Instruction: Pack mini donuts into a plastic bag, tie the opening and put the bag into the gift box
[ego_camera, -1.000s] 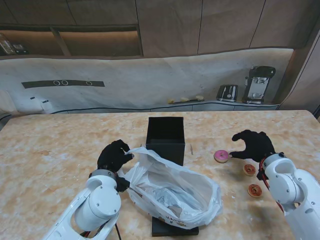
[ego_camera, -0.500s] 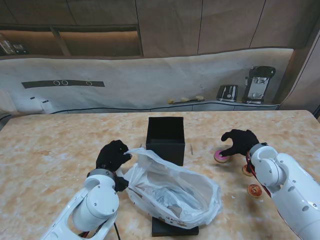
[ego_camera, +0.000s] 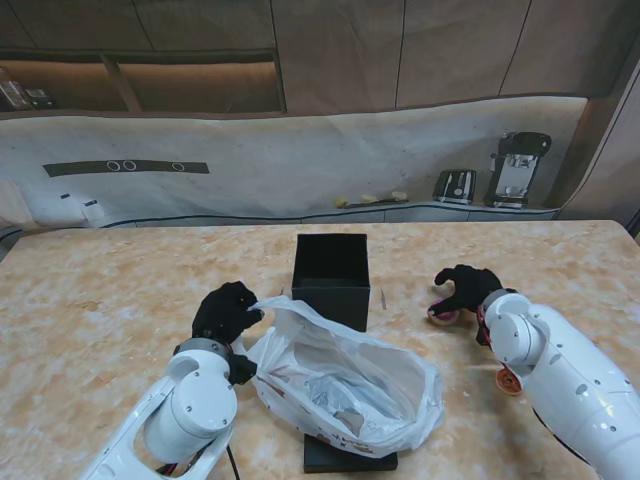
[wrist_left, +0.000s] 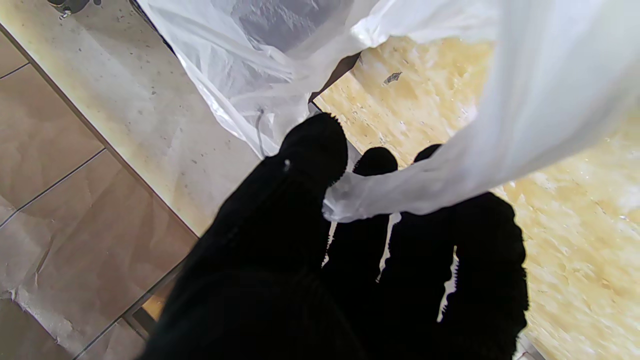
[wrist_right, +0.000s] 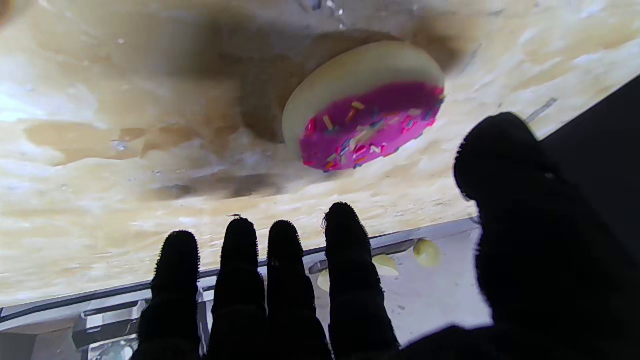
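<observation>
Now, compared with a second earlier, the right hand (ego_camera: 463, 289) had swung from the right part of the stand frame leftward onto the pink donut (ego_camera: 443, 314), fingers (wrist_right: 345, 235) spread and arched over it, not yet closed; the right wrist view showed the donut clear of every fingertip. Judgement: grasp imminent, no donut bagged yet. Left hand (ego_camera: 228, 311) unchanged, fingers pinched shut on the plastic bag (ego_camera: 350, 385) rim, holding the mouth open at frame centre. Gift box (ego_camera: 331, 278) stood open just behind the bag. One brown donut (ego_camera: 508, 381) showed at the right forearm's edge. Open bench (ego_camera: 90, 300) lay between pink donut and box; the transfer path to the bag mouth looked free, though the box corner sat close.
</observation>
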